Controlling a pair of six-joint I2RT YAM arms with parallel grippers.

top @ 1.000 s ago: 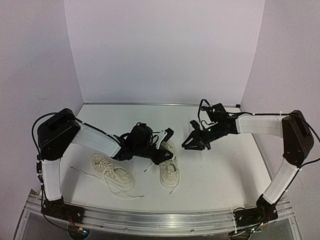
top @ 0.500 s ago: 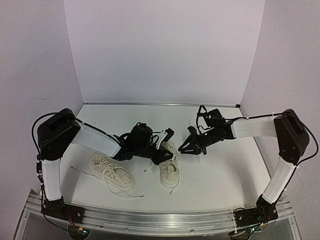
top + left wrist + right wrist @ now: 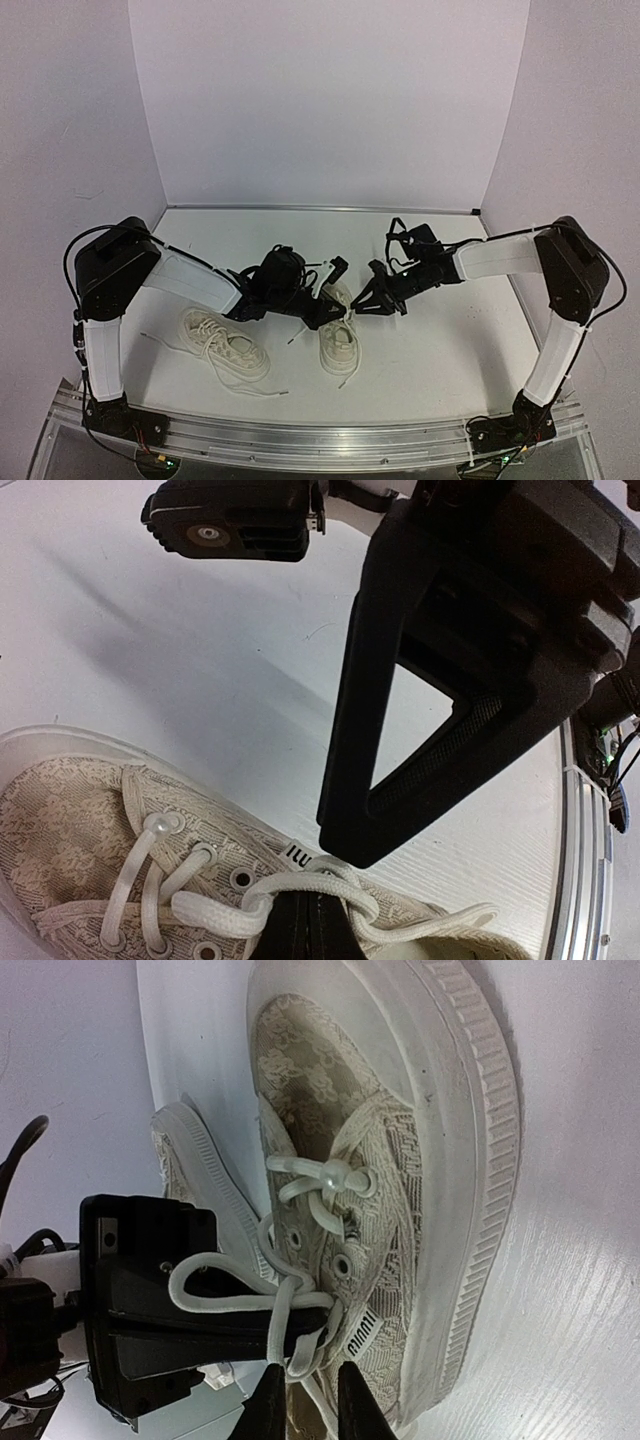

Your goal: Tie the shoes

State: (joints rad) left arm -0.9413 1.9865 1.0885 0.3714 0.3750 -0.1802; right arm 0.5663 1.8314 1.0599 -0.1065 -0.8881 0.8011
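Two cream-white sneakers lie on the white table. The left shoe (image 3: pixel 226 346) has loose laces trailing around it. My left gripper (image 3: pixel 330 308) sits over the tongue of the right shoe (image 3: pixel 338 340), shut, with a loop of that shoe's lace (image 3: pixel 300 892) wrapped round its tip (image 3: pixel 305 930). My right gripper (image 3: pixel 368 300) is close beside it on the right, slightly open. In the right wrist view its tips (image 3: pixel 312 1400) straddle a hanging lace strand (image 3: pixel 296 1358) under the half knot, next to the left gripper (image 3: pixel 160 1310).
Lace ends trail on the table in front of both shoes (image 3: pixel 262 392). The table's metal front rail (image 3: pixel 320 440) runs along the near edge. White walls close in the back and both sides.
My right gripper has moved left, from the open table to right beside the right shoe and the left gripper. The left arm and both shoes have stayed put.
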